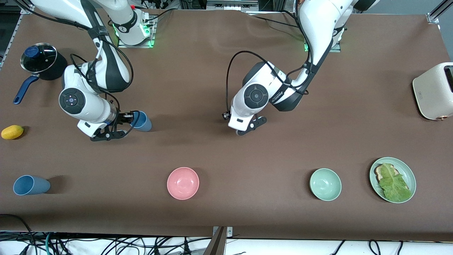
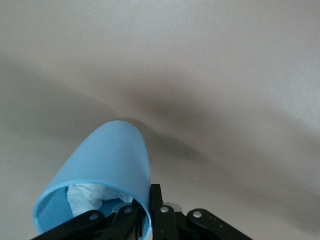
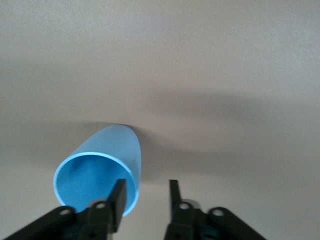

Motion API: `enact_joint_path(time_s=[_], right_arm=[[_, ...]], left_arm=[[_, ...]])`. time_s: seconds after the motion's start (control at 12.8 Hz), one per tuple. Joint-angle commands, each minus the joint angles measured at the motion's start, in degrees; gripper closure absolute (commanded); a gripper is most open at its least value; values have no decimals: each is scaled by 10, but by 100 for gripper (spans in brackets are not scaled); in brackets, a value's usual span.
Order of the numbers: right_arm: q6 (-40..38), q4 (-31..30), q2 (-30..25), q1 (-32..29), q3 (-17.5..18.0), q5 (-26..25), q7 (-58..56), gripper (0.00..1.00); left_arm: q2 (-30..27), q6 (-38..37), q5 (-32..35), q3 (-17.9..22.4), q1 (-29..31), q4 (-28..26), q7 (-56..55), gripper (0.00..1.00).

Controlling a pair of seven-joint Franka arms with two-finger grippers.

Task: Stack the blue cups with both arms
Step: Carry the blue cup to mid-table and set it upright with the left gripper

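— Where are the blue cups?
— One cup (image 1: 31, 185) is nearest on the table (image 1: 226, 152), at the right arm's end, its long axis upright. The second cup (image 1: 142, 121) lies farther, against one of the right gripper (image 1: 122, 124)'s spread, empty fingers (image 3: 119, 192).
— And the left gripper (image 1: 252, 126)?
— It waits over mid-table. It pinches the rim of another blue cup.

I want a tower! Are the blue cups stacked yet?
No stack yet. The left gripper pinches the rim of a pale blue plastic cup. The open right gripper straddles the wall of a second matte blue cup. A third blue tumbler stands upright, untouched. All stacking remains.
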Motion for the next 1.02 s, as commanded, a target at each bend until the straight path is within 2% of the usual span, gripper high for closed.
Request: enact_joint_path(time_s=[0.0, 0.23, 0.31, 0.39, 0.47, 0.55, 0.62, 0.78, 0.86, 0.94], right_arm=[[-16, 7, -3, 0, 3, 3, 12, 43], [6, -6, 7, 5, 5, 4, 12, 43], [27, -21, 7, 7, 6, 4, 12, 43], [52, -36, 8, 7, 10, 4, 12, 43], [73, -48, 12, 7, 10, 4, 12, 43], [86, -57, 13, 7, 11, 4, 12, 44], [89, -59, 13, 7, 11, 4, 12, 53], [88, -58, 13, 7, 11, 4, 12, 86], [86, -56, 13, 7, 11, 4, 12, 100], [82, -51, 12, 7, 11, 4, 12, 100]], left_arm=[[27, 13, -15, 2, -9, 33, -8, 100], [31, 23, -15, 3, -9, 32, -6, 100], [31, 23, -14, 3, -8, 32, 1, 83], [31, 23, -12, 3, -7, 32, 3, 41], [33, 23, -10, 3, -4, 32, 4, 35], [33, 23, -9, 4, -3, 32, 4, 23], [31, 22, -8, 6, -3, 32, 8, 3], [10, -15, -8, 11, 17, 37, 69, 0], [9, -47, -9, 10, 35, 50, 91, 0], [8, -77, -8, 9, 48, 71, 107, 0]])
